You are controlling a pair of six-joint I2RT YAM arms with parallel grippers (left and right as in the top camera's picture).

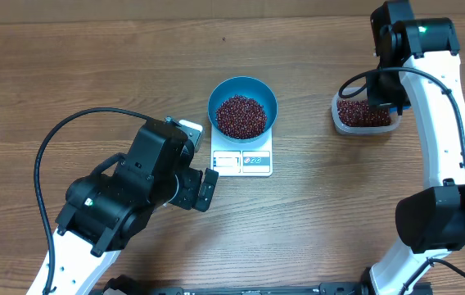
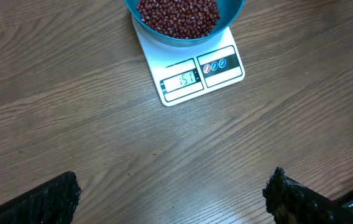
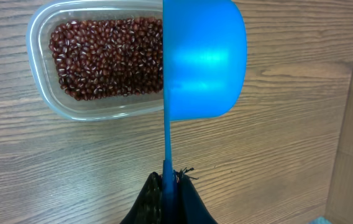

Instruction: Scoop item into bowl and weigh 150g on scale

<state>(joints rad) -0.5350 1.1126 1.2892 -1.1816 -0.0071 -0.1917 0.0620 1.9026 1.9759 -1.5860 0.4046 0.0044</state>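
The teal bowl (image 1: 243, 83) stands on the white scale (image 1: 242, 162), filled with dark red beans (image 1: 241, 116). In the left wrist view the bowl (image 2: 232, 15) sits at the top edge and the scale (image 2: 192, 78) has its display lit. My left gripper (image 2: 173, 182) hovers open over bare table in front of the scale, holding nothing. My right gripper (image 3: 169, 186) is shut on the thin handle of a bright blue scoop (image 3: 204, 62). The scoop is turned on its side over the right end of the clear tub (image 3: 36, 93) of beans (image 3: 102, 56). Its inside is hidden.
The clear tub (image 1: 336, 111) lies at the right of the table under the right arm (image 1: 441, 98). The left arm (image 1: 126, 192) fills the lower left, with its cable looping behind. Bare wood lies between scale and tub.
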